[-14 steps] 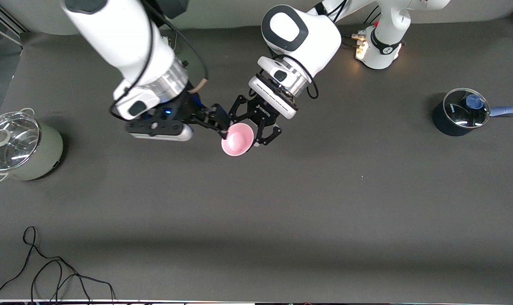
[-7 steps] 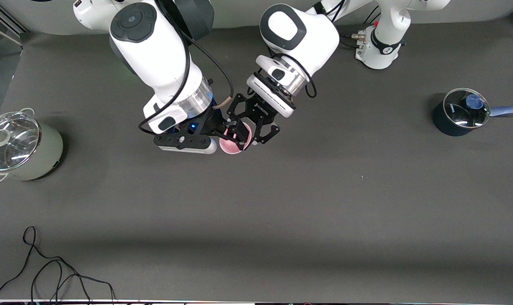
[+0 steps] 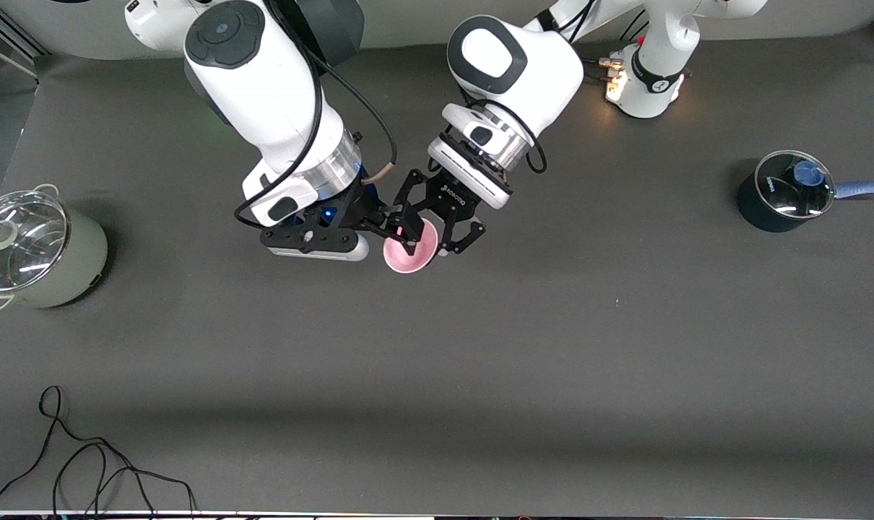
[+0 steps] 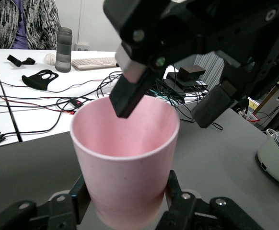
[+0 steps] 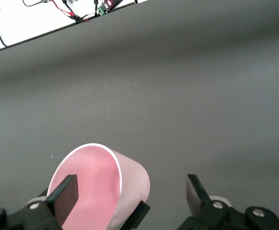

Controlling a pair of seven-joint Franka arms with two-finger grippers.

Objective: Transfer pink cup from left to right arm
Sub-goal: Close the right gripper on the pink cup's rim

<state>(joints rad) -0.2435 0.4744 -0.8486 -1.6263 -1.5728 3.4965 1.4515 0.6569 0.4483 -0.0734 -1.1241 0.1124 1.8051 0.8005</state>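
Pink plastic marks the centre of the scene: the cup (image 3: 410, 250) is held in the air above the bare middle of the grey table (image 3: 480, 347), between the two grippers. It is clasped low on its wall by the left gripper (image 3: 437, 235), whose thin linkage fingers (image 4: 178, 203) are closed against its sides in the left wrist view. The right gripper (image 3: 401, 227) is spread wide at the cup's mouth: one blocky finger (image 5: 63, 197) is seen inside the rim, the other (image 5: 195, 190) well clear outside the wall. Whether the inner finger touches the cup cannot be told for certain. The cup is tilted, its open mouth turned up toward the front camera.

A pale green pot (image 3: 36, 253) with a glass lid is seen at the right arm's end of the table. A dark saucepan (image 3: 784, 191) with a blue knob and handle is seen at the left arm's end. A black cable (image 3: 90, 462) is coiled on the table near the front camera's edge.
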